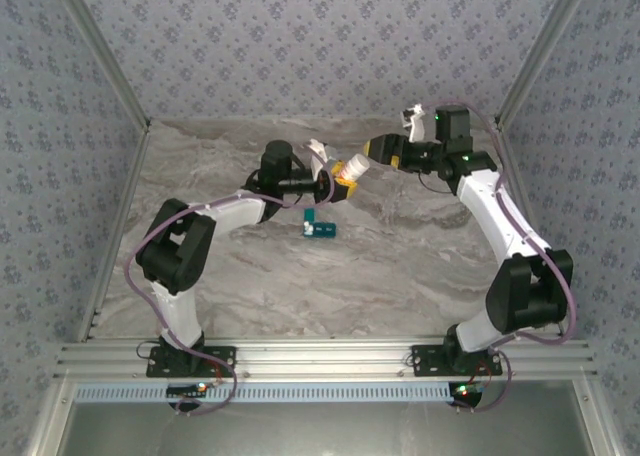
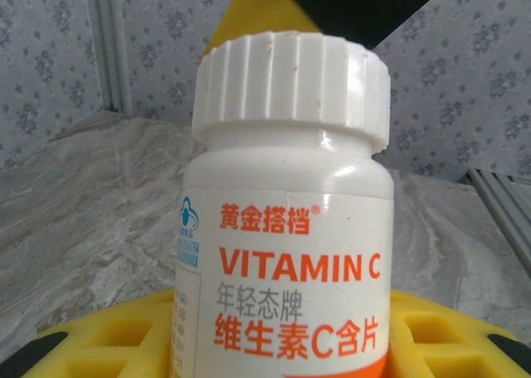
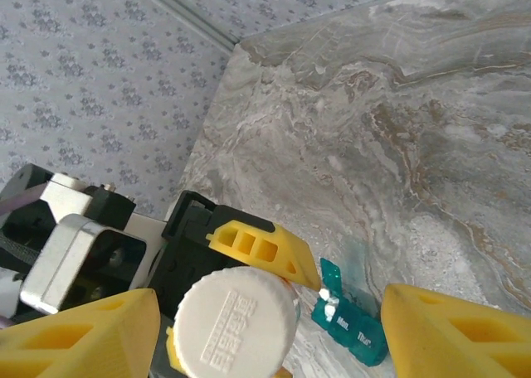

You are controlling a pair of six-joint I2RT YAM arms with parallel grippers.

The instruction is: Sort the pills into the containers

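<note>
With left hand gripping the bottle, right hand stands wide short of cap.

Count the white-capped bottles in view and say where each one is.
1. The bottle is clamped in the left gripper above the table, cap facing the open right gripper. Others could be hidden behind the arms.

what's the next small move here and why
Probably bring the open right end effector onto the white cap to twist it off. Its jaws stand open just short of the cap, the left end effector grips the vitamin bottle, and the cap is on, so nothing can reach the teal pill box yet.
</note>
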